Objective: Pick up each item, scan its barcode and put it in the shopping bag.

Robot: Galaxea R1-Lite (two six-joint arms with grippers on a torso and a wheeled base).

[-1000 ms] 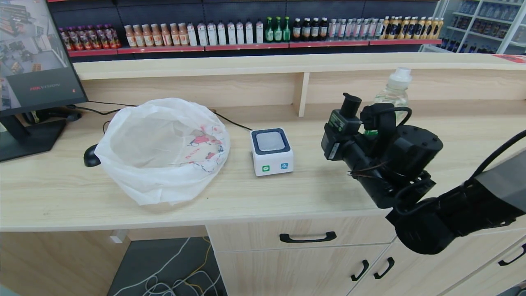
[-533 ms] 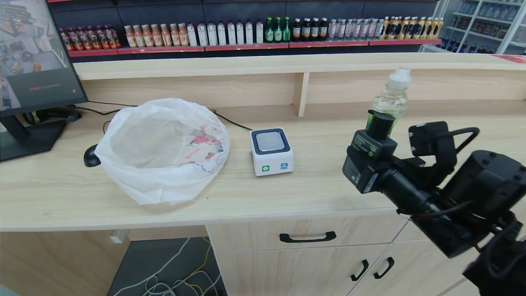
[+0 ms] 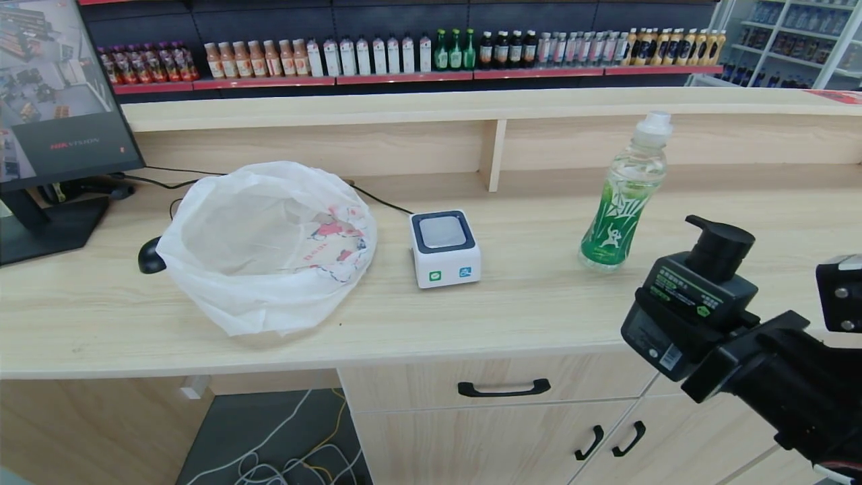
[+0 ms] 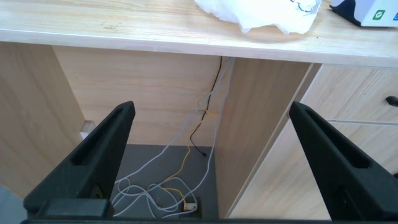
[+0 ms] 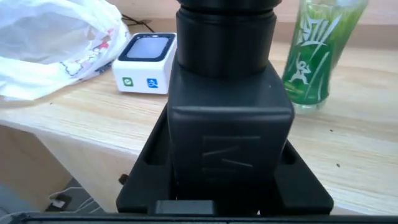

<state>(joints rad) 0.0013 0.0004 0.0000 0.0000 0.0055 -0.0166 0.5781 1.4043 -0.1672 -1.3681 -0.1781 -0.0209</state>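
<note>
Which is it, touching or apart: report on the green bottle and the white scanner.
Apart. The head view shows bare counter between the green bottle and the white scanner.

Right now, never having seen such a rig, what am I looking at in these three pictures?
A two-armed robot stands at a shop counter. The wide picture comes from a camera on its head, the other two from cameras on its wrists. On the counter are an open white shopping bag, a small white scanner and an upright green bottle. The right gripper is shut on a black container with a round cap, near the counter's front edge. The left gripper hangs open and empty in front of the counter, above loose cables.
</note>
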